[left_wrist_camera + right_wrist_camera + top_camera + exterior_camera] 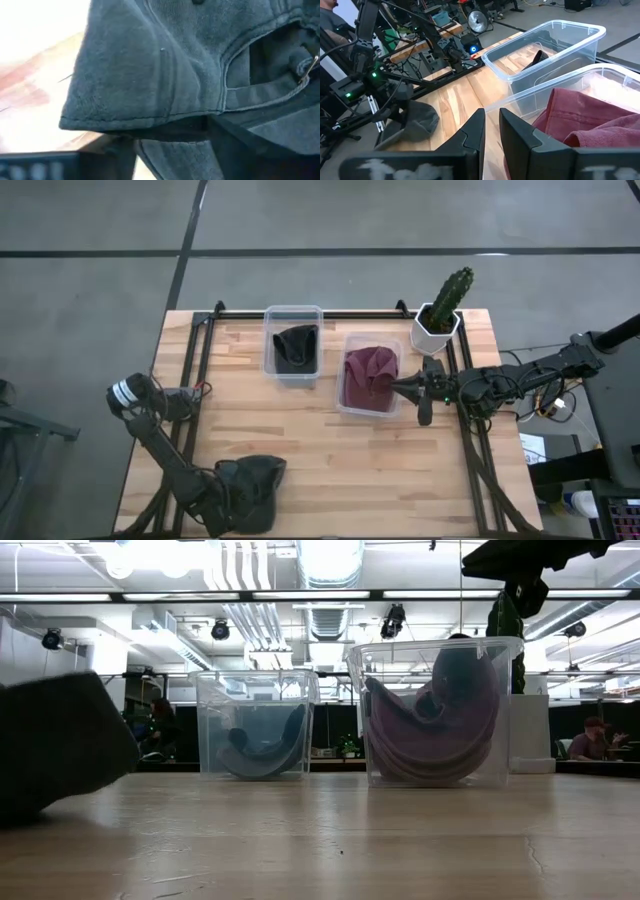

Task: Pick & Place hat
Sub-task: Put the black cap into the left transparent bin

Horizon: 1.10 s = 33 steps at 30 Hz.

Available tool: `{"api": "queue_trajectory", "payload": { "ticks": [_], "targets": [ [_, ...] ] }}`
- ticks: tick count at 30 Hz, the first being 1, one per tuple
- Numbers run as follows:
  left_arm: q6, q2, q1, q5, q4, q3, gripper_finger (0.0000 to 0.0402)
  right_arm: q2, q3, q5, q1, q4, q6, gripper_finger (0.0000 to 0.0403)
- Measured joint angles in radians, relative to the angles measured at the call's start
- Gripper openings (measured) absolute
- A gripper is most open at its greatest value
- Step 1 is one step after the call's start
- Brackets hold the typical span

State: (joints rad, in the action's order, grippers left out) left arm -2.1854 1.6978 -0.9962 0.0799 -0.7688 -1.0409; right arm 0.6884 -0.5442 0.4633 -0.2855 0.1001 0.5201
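A dark grey cap (255,488) lies at the table's near edge, left of centre; it also shows at the low view's left edge (55,755). My left gripper (222,498) is at the cap's left side, and the cap (150,65) fills its wrist view. My right gripper (400,388) hovers shut and holding nothing over the right rim of a clear bin (349,406) with a maroon hat (370,375) inside. In its own view the fingers (491,135) point over the rim beside the maroon hat (580,115). My left gripper is closing on the cap's rear edge (165,117), beside the strap opening with its metal buckle (310,67). The cap hides the fingers, so the kind of hold does not show. The cap's lower part rests on the table (30,808).
A second clear bin (293,316) at the far side holds a black hat (296,348). A potted cactus (445,305) stands at the far right corner. Black frame rails (190,400) run along both table sides. Bare wood (340,470) lies between the bins and the cap.
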Motion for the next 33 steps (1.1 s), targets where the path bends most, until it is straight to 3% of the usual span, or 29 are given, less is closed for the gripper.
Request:
{"api": "queue_trajectory", "payload": {
  "ticks": [7,9,15,22,27,33],
  "targets": [
    [-0.023,0.02,0.008,0.012,0.002,0.0,0.0042,0.0,0.0,0.0,0.0,0.0,0.001,0.0052],
    [-0.026,0.019,0.008,0.032,0.003,-0.001,0.0017,0.0,0.0,0.0,0.0,0.0,0.002,0.0052],
    [-0.025,-0.01,0.019,0.106,-0.001,0.001,0.0012,0.0,0.0,0.0,0.0,0.0,0.003,0.0052],
    [-0.021,-0.149,0.04,0.284,-0.061,0.003,0.0011,0.0,0.0,0.0,0.0,0.0,0.003,0.0052],
    [0.023,-0.284,0.064,0.455,-0.106,-0.005,0.0011,0.0,0.0,0.0,0.0,0.0,0.003,0.0052],
    [0.164,-0.437,0.1,0.757,-0.074,-0.006,0.0011,0.0,0.0,0.0,0.0,0.001,0.002,0.0052]
  ]
}}
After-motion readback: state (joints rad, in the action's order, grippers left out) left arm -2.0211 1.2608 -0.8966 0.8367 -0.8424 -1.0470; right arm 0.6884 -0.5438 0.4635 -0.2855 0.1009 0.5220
